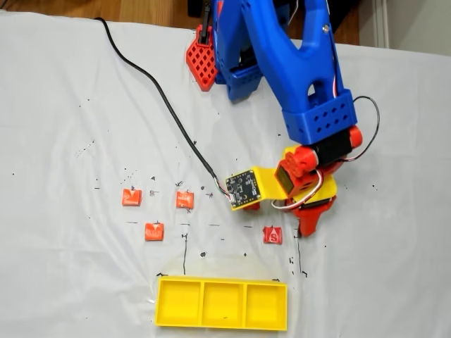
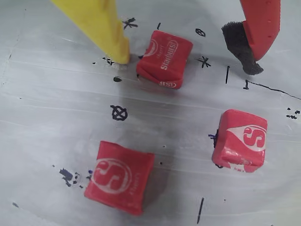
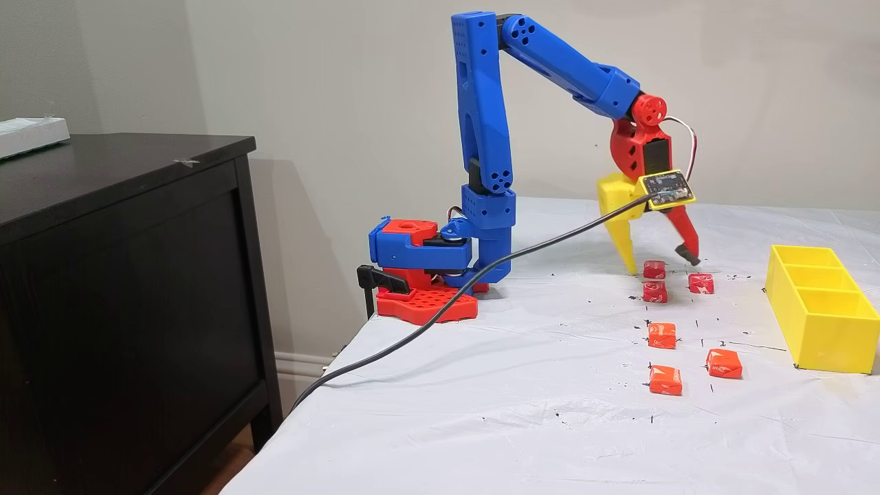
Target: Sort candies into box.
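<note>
The gripper is seen spread wide with nothing gripped between its fingers, the yellow finger tip resting on the white sheet and the red finger tip just above it. In the wrist view, a red candy lies just beside the yellow fingertip, between the two fingers, its printed lettering running diagonally. Two more red candies are noted nearer the camera, apart from each other and from the fingers.

Three orange candies are laid in a loose triangle on the left in the top-down fixed view, well apart from the gripper.

The box sits at the bottom edge of that view, long axis running left to right, its three compartments in a row and all seen empty. In the side fixed view the box is at far right, long axis running away from the camera.

A black cable runs across the sheet to the circuit board.
</note>
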Controlling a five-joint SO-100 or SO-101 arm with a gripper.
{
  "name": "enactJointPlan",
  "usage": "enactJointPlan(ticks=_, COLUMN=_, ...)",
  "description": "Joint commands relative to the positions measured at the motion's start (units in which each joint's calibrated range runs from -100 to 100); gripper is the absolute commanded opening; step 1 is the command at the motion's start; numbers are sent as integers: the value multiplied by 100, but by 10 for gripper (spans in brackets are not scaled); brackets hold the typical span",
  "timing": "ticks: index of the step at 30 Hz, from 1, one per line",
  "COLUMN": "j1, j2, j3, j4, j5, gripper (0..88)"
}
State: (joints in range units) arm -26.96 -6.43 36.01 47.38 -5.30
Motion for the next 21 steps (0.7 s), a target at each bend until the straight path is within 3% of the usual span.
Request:
enactJointPlan(ticks=1, j1=-12, j2=287, j3=-411, j4=-133, j5=-5, gripper=223)
enactJointPlan(ticks=9, j1=-130, j2=109, j3=-238, j4=-27, j5=117, gripper=154)
enactJointPlan(ticks=21, j1=-121, j2=711, j3=-483, j4=-18, j5=142, gripper=163)
